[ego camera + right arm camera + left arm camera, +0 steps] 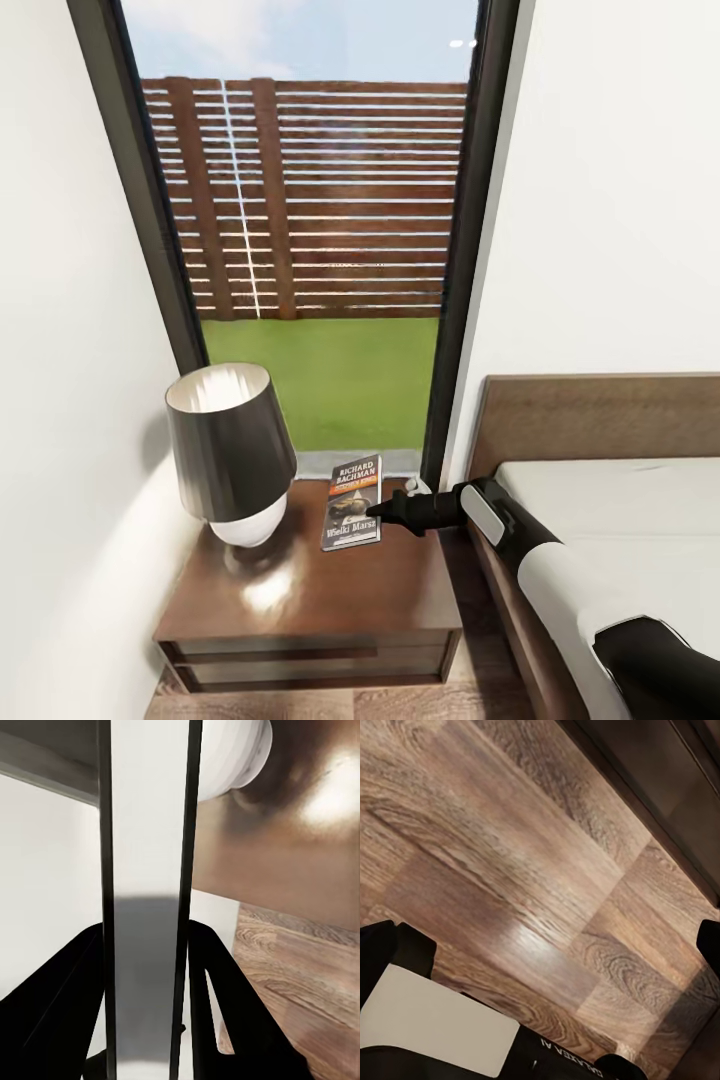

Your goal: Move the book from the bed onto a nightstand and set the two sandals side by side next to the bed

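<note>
The right tool gripped the book edgewise between its closed fingers, over the nightstand tabletop's far right part, just beside the lamp. Released while tilted, it risked sliding off the right edge or knocking the lamp.

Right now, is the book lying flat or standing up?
Tilted, not flat: the right gripper holds the book by its edge, over the nightstand.
</note>
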### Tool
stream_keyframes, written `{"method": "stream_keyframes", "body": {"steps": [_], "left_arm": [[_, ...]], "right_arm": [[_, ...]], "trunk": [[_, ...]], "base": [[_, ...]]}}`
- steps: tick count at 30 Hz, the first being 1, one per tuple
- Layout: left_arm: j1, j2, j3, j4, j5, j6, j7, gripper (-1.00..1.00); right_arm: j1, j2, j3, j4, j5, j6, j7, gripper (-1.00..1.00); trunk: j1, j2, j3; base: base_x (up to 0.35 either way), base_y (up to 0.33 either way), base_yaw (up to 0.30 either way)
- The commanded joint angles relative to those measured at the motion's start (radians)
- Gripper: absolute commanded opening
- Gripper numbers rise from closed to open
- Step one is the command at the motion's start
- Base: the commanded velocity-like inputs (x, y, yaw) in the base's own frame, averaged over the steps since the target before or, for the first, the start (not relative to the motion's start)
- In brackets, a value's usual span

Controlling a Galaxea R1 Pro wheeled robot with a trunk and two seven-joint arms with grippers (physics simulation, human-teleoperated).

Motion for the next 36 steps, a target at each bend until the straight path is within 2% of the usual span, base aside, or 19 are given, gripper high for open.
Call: {"method": "stream_keyframes", "body": {"steps": [1, 8, 12, 13, 15, 20, 26, 36], "left_arm": [[0.000, 0.001, -0.003, -0.003, 0.010, 0.001, 0.009, 1.00], [0.000, 0.002, -0.002, -0.005, 0.011, -0.001, 0.010, 1.00], [0.000, 0.003, 0.017, -0.011, 0.015, 0.003, 0.010, 1.00], [0.001, 0.003, 0.047, -0.021, 0.020, 0.012, 0.011, 1.00], [0.003, 0.004, 0.085, -0.050, 0.023, 0.037, 0.011, 1.00], [0.031, 0.002, 0.173, -0.190, 0.022, 0.140, 0.020, 1.00], [0.051, -0.008, 0.235, -0.277, 0.014, 0.197, 0.052, 1.00], [0.055, -0.013, 0.240, -0.231, 0.013, 0.181, 0.054, 1.00]], "right_arm": [[-0.001, -0.001, 0.003, 0.000, 0.003, 0.001, 0.008, -1.00], [-0.001, -0.001, 0.002, 0.000, 0.004, 0.000, 0.008, -1.00], [-0.001, -0.001, 0.002, 0.000, 0.004, 0.000, 0.008, -1.00], [-0.001, -0.001, 0.002, 0.000, 0.004, 0.000, 0.008, -1.00], [-0.001, -0.001, 0.002, 0.000, 0.004, 0.000, 0.008, -1.00], [-0.001, -0.001, 0.000, 0.000, 0.005, 0.000, 0.007, -1.00], [-0.001, 0.000, 0.000, 0.000, 0.006, 0.000, 0.007, -1.00], [-0.001, 0.001, 0.001, 0.000, 0.007, 0.000, 0.006, -1.00]], "trunk": [[0.004, -0.008, -0.004], [0.031, -0.057, -0.026], [0.046, -0.085, -0.038], [0.050, -0.092, -0.042], [0.058, -0.106, -0.048], [0.077, -0.141, -0.064], [0.100, -0.183, -0.082], [0.138, -0.253, -0.114]], "base": [[0.000, 0.000, 0.000], [0.000, 0.000, 0.000], [0.000, 0.000, 0.000], [0.000, 0.000, 0.000], [0.000, 0.000, 0.000], [0.000, 0.000, 0.000], [0.000, 0.000, 0.000], [0.000, 0.000, 0.000]]}}
